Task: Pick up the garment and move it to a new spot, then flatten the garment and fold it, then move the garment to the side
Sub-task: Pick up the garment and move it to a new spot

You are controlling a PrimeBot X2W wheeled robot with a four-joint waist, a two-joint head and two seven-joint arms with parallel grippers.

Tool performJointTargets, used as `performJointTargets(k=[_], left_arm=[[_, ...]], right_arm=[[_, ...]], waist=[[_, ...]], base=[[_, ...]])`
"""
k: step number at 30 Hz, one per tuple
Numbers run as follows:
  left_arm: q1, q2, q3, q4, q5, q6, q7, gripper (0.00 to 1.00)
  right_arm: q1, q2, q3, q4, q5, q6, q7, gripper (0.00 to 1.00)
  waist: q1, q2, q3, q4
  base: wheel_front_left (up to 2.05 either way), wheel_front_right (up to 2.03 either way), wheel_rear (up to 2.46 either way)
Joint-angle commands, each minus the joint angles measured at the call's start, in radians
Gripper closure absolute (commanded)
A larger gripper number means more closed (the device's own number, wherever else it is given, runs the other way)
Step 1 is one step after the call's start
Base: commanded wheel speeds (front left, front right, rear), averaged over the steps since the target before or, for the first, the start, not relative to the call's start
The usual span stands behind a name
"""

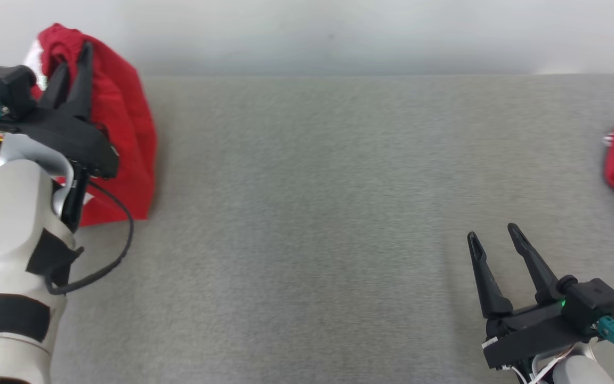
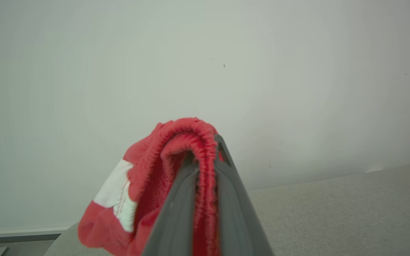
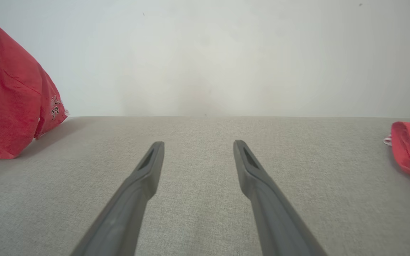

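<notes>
Pinching the red garment [image 1: 126,128] in our left gripper [image 1: 76,56], we dangle it far left of our splayed, empty right gripper [image 1: 492,231].

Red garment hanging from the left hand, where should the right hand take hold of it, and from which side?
Probably the lower corner nearest the right hand, coming from the robot's right, low across the table. The red garment hangs bunched from the shut left hand, and that corner sticks out free at table level.
</notes>
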Motion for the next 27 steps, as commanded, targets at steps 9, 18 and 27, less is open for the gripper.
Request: performJointTargets(k=[9,18,27], left_arm=[[0.060,-0.017,-0.064,-0.164,-0.015,-0.013,0.051,1.00],[0.114,-0.026,-0.116,-0.329,-0.022,-0.014,0.106,1.00],[0.175,-0.026,-0.220,-0.473,0.012,-0.015,0.082,1.00]], right_arm=[[0.041,0.034,-0.008,0.001,0.005,-0.001,0.000,0.00],[0.052,0.049,-0.020,0.001,0.010,-0.001,0.000,0.00],[0.067,0.060,-0.033,-0.004,0.013,-0.001,0.000,0.00]], waist=[[0.0001,-0.0001,-0.122,-0.219],[0.0001,-0.0001,-0.142,-0.371],[0.0001,-0.0001,-0.141,-0.417]], base=[[0.00,0.00,0.00],[0.00,0.00,0.00],[0.00,0.00,0.00]])
